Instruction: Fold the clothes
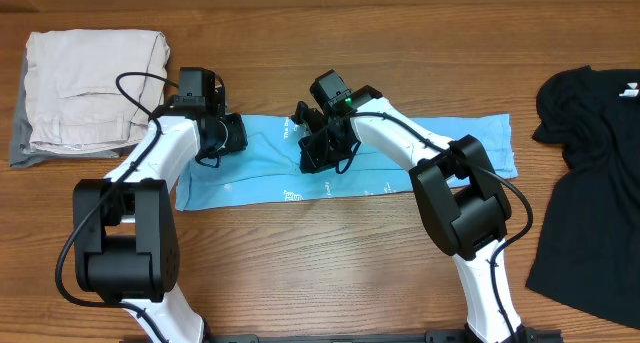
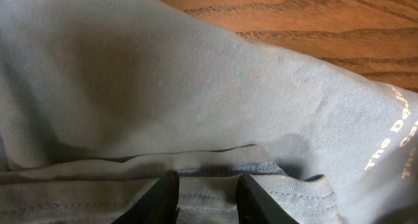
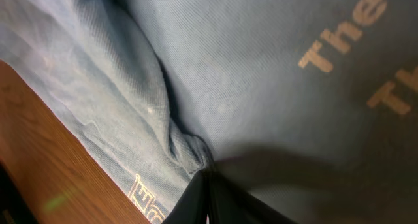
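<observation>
The clothes are a light blue T-shirt with small white prints, folded into a long strip across the middle of the table. My left gripper is at the strip's left end. In the left wrist view its fingers stand a little apart with a stitched hem fold of the shirt filling the gap of the gripper. My right gripper sits on the strip's middle. In the right wrist view this gripper has its fingers pressed together at a puckered fold of the blue fabric.
A folded beige garment lies on a grey one at the back left. A black garment is spread at the right edge. Bare wooden table runs along the front of the strip.
</observation>
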